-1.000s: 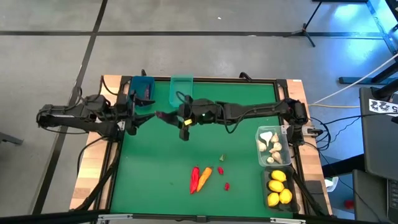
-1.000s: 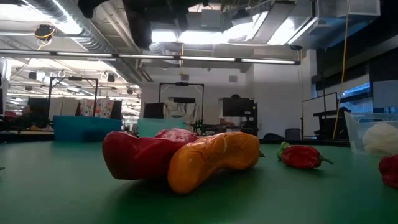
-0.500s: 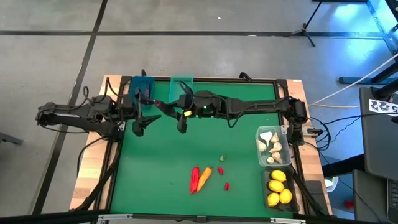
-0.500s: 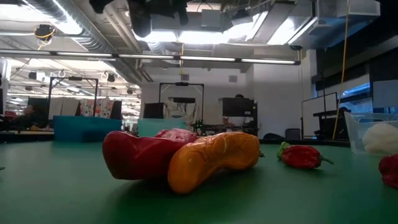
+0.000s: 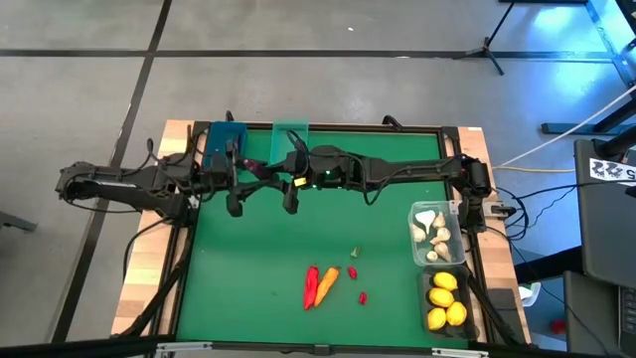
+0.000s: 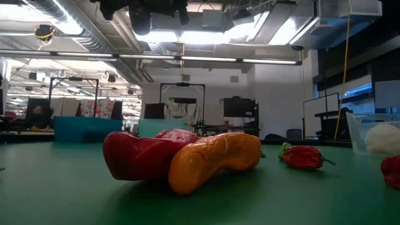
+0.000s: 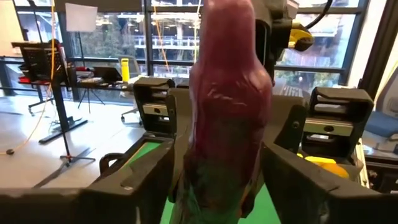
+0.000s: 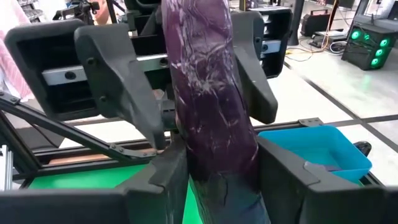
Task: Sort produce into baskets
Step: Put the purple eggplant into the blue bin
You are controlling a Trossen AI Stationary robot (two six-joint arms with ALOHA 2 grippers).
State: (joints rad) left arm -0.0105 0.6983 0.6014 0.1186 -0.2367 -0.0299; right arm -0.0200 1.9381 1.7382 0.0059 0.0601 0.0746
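A long dark purple eggplant (image 5: 260,171) hangs in the air between my two grippers, over the table's far left part, near the blue basket (image 5: 228,137) and the teal basket (image 5: 290,139). My left gripper (image 5: 243,181) comes at it from the left and my right gripper (image 5: 282,181) from the right. The right is shut on the eggplant; the left is still closing on it. It fills the middle of the left wrist view (image 7: 230,106) and of the right wrist view (image 8: 211,106). My left gripper (image 7: 221,183) has the eggplant's greenish stem end (image 7: 202,186) between its two fingers, one on each side. It comes level from the table's left, its fingers along the eggplant. The eggplant is clear of the table. My right gripper (image 8: 221,183) pinches the eggplant's other, dark end (image 8: 217,165) between its two fingers. It comes level from the table's right, its fingers along the eggplant, facing my left gripper's fingers (image 8: 127,81). The eggplant is lifted clear.
A red chili (image 5: 311,286) and an orange pepper (image 5: 327,282) lie side by side near the front, with two small red chilies (image 5: 352,270) and a green bit (image 5: 355,254) beside them. A clear basket with garlic (image 5: 434,232) and a dark basket with lemons (image 5: 445,300) stand at the right edge.
My left gripper has moved toward the table's right, up to the eggplant's free end, and now has its fingers on either side of it. My right gripper has carried the eggplant a little toward the far edge and then held still.
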